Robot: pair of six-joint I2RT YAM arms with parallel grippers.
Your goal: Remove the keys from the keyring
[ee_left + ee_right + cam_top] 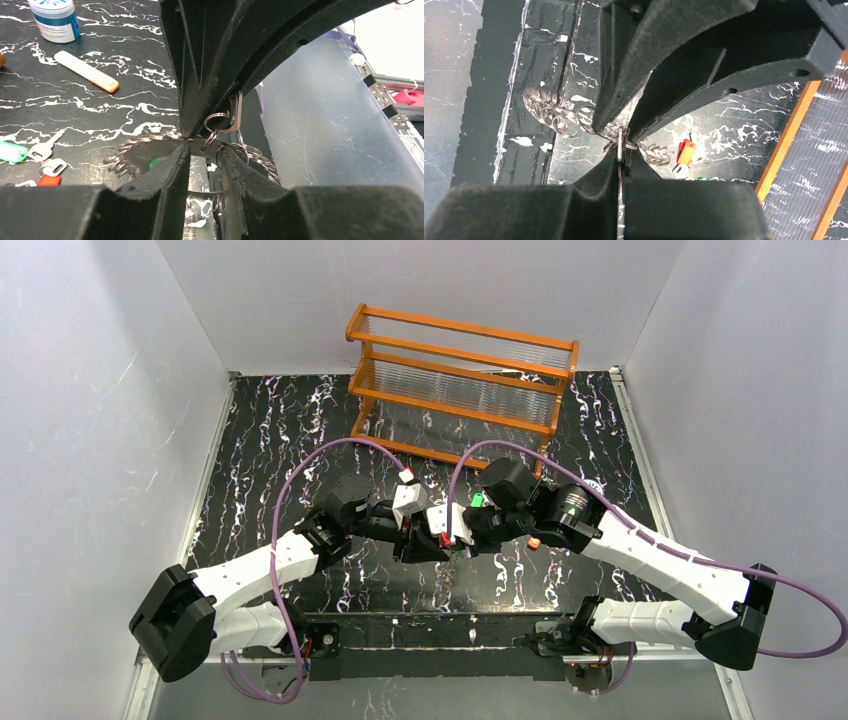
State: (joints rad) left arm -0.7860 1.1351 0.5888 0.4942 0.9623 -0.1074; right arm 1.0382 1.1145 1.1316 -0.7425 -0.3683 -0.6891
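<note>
right tool (620, 137): clamped on the toothed keyring (558, 119), mid-bench (100, 107) between both arms | left tool (205, 156): fingers narrowly apart at the ring's rim (any grip unclear) | keys: green-headed key (10, 151) and red-headed key (48, 179) lie on the bench, apart from the ring

Toothed keyring (142, 150) gripped edge-on; green and red keys (45, 149) lie apart

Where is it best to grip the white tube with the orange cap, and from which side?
Probably at the middle of the white tube, from straight above, jaws across its narrow width: it lies flat, long and slim, with bare table on both long sides.
</note>
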